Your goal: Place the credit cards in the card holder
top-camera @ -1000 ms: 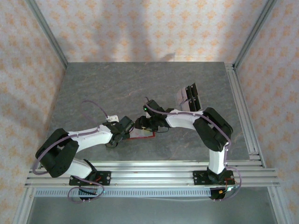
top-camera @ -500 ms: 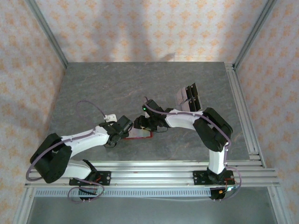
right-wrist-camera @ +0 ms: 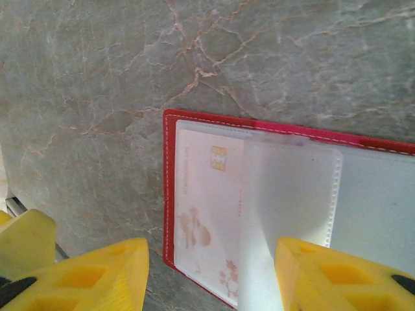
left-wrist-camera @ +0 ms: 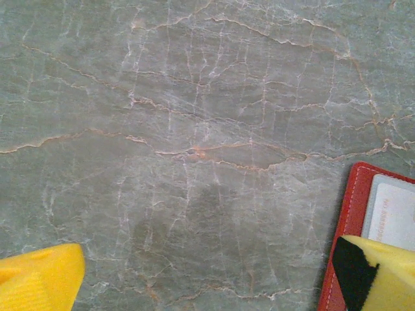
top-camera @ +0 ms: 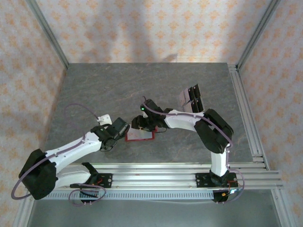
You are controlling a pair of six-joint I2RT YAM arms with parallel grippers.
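Note:
The red card holder (top-camera: 140, 136) lies open on the marble table in front of the arms. In the right wrist view its red edge (right-wrist-camera: 170, 181) frames a pale lining, and one pale credit card (right-wrist-camera: 207, 201) with a gold chip sits under the clear pocket. My right gripper (right-wrist-camera: 213, 259) hovers over it, open, one yellow finger on each side. My left gripper (left-wrist-camera: 209, 256) is open over bare table, its right fingertip (left-wrist-camera: 382, 272) above the card holder's edge (left-wrist-camera: 353, 214). More credit cards (top-camera: 191, 99) lie further back on the right.
Aluminium rails run along the table's right side (top-camera: 246, 109) and near edge (top-camera: 151, 170). Patterned walls close in the back and both sides. Bare marble stretches over the left and far half of the table (top-camera: 104, 90).
The left arm has drawn its gripper left, off the card holder, and its elbow has swung out to the left. The right gripper has shifted slightly left over the holder.

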